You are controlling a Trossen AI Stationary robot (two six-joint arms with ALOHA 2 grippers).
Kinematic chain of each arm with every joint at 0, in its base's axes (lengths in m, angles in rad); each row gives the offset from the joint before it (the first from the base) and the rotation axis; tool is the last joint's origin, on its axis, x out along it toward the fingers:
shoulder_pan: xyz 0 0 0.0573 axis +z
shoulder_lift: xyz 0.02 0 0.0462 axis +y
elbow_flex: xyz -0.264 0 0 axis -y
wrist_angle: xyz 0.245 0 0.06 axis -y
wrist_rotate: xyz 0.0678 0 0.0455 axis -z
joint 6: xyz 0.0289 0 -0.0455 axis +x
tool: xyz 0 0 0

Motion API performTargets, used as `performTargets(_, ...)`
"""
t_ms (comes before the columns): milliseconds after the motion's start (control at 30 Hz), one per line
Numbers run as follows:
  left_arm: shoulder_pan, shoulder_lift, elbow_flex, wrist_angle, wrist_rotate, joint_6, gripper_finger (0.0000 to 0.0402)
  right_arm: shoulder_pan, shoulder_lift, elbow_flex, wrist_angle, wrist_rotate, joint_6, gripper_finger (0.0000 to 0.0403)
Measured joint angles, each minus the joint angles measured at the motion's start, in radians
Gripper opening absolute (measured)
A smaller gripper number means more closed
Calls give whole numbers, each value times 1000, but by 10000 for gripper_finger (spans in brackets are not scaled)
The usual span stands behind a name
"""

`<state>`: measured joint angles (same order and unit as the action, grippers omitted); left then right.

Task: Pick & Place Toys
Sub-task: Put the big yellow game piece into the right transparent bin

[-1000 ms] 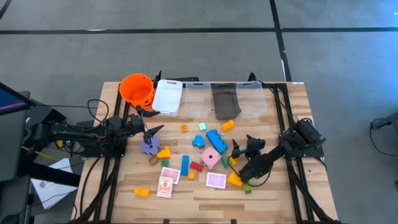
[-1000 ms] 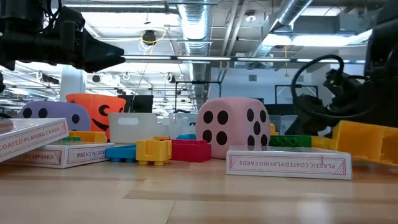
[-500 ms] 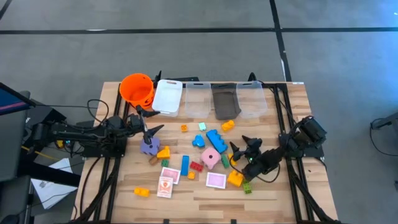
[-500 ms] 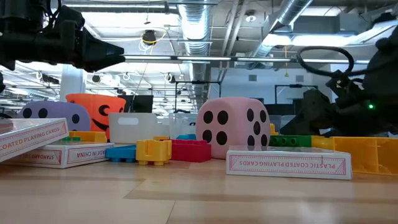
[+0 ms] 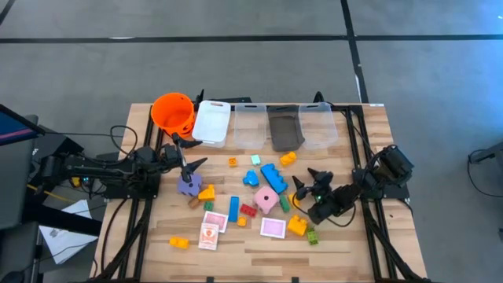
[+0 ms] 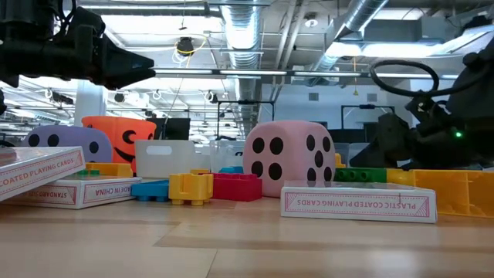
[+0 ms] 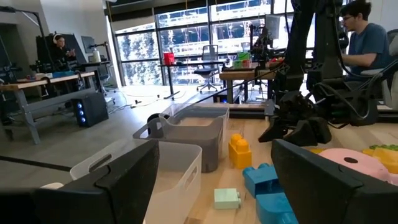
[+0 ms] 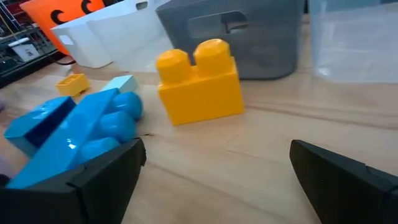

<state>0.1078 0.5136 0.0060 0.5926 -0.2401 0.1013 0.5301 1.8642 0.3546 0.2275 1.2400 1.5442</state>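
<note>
Many small coloured bricks, a pink die point(image 5: 266, 200), a purple die point(image 5: 187, 185) and cards point(image 5: 273, 228) lie on the table's middle. My left gripper point(image 5: 189, 154) hangs open and empty just beyond the purple die. My right gripper point(image 5: 310, 181) is open and empty, low over the table, right of the pink die. The right wrist view shows a yellow brick point(image 8: 199, 82) and blue bricks point(image 8: 78, 132) ahead of its fingers. A larger yellow brick point(image 5: 297, 226) lies flat on the table near that arm.
An orange bucket point(image 5: 173, 112), a white bin point(image 5: 211, 121), two clear bins point(image 5: 249, 126) and a grey bin point(image 5: 283, 127) stand along the far edge. A person point(image 7: 367, 37) sits in the room beyond the table. Bare wood shows along the near edge.
My right arm has swung a little toward the table's far right, its gripper staying open. The large yellow brick beside it, tilted before in the low view, now lies flat on the table.
</note>
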Motion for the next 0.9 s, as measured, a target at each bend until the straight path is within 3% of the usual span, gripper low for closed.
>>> performTargets(367, 0, 0, 0, -1, 0, -1, 301, 6, 6, -68, 148, 6, -127, 396)
performTargets(500, 0, 0, 0, -1, -2, -1, 301, -27, 7, -49, 215, -112, -352, 396)
performTargets(600, 0, 0, 0, -1, -5, -1, 301, -62, 7, -23, 223, -129, -419, 398)
performTargets(900, 0, 0, 0, -17, -4, -12, 301, -88, 6, -29, 228, -116, -371, 399)
